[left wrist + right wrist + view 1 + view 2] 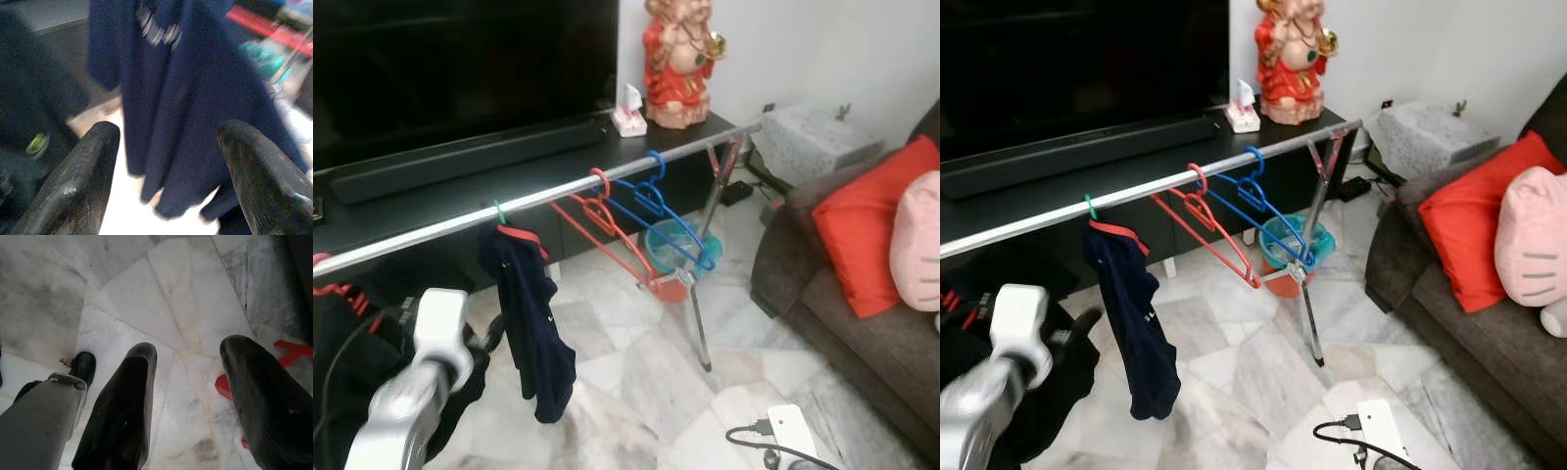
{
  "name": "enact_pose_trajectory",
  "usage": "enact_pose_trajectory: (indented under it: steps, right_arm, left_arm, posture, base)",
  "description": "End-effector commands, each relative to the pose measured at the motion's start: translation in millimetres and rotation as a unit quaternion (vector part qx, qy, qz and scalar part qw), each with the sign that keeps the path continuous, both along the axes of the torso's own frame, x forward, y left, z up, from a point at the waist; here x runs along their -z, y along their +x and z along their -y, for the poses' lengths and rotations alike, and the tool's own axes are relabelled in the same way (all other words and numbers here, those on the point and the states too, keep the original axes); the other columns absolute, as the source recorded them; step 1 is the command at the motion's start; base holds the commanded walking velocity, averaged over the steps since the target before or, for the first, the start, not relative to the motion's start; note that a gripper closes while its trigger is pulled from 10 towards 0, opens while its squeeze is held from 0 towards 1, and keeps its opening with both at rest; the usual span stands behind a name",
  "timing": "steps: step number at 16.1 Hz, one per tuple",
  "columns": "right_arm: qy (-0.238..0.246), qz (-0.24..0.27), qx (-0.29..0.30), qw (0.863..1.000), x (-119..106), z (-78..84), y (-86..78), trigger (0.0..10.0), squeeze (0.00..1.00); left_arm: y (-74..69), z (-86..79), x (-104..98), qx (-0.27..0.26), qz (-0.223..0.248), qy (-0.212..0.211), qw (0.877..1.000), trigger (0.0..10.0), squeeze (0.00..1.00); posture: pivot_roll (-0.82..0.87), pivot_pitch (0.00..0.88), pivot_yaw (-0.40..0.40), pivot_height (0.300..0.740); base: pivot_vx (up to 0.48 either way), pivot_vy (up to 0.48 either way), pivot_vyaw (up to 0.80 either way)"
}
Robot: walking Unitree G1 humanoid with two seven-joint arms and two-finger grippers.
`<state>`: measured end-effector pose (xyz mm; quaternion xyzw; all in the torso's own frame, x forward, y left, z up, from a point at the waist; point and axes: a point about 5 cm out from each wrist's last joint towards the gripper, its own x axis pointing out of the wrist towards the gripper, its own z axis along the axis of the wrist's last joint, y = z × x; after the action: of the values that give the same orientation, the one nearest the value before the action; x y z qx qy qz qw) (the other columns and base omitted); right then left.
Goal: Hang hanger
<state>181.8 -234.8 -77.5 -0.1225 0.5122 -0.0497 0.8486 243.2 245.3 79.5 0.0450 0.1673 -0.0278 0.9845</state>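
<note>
At the lower left of the head view, the left arm (416,382) reaches up. Its left gripper (166,186) has spread fingers with nothing between them, just in front of a navy shirt (530,313). The shirt hangs on a green hanger (499,212) on the rail (548,193). Further right hang a red hanger (602,230) and a blue hanger (661,211). The right gripper (188,396) is spread too, over the floor (146,293).

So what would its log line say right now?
left gripper: open, facing navy shirt on rail | right gripper: open, above floor
</note>
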Motion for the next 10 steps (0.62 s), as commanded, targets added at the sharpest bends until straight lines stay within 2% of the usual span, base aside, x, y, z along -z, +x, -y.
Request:
enact_pose_trajectory:
  steps: [1, 3, 4, 5, 6, 10]
  right_arm:
    - [-0.003, -0.001, 0.008, 1.0, 0, 3.1, -0.9, 10.0, 0.0]
    - [-0.002, -0.001, 0.014, 1.0, 0, 3.4, -1.6, 10.0, 0.0]
    - [-0.002, -0.001, 0.017, 1.0, 0, 3.5, -2.1, 10.0, 0.0]
    - [0.0, 0.0, 0.03, 1.0, 1, 3.0, -3.2, 10.0, 0.0]
    - [0.005, 0.002, 0.043, 0.999, 2, 1.7, -4.3, 10.0, 0.0]
    - [0.027, 0.011, 0.103, 0.994, 5, -5.0, -8.4, 10.0, 0.0]
  left_arm:
    - [-9.8, -12.5, 25, -0.02, -0.037, 0.028, 0.999, 10.0, 0.0]
    - [-9.8, -15.1, 44, -0.041, -0.062, 0.012, 0.997, 10.0, 0.0]
    - [-8.5, -14.6, 58, -0.046, -0.083, 0.017, 0.995, 10.0, 0.0]
    - [-6.9, -10.7, 77, -0.043, -0.116, 0.031, 0.992, 10.0, 0.0]
    - [-5.3, -5.5, 88, -0.04, -0.134, 0.027, 0.99, 10.0, 0.0]
    - [-1.4, 16.3, 113, -0.027, -0.189, 0.031, 0.981, 10.0, 0.0]
  posture:
    - [0.16, 0.0, -0.064, 0.732]
    - [0.17, 0.0, -0.065, 0.732]
    - [0.17, 0.0, -0.062, 0.732]
    - [0.16, 0.0, -0.057, 0.732]
    - [0.15, 0.0, -0.045, 0.732]
    - [0.1, 0.0, -0.001, 0.732]
  base:
    - [0.0, 0.0, 0.0]
    - [0.0, 0.0, 0.0]
    - [0.0, 0.0, 0.0]
    - [0.0, 0.0, 0.0]
    - [0.0, 0.0, 0.0]
    - [0.0, 0.0, 0.0]
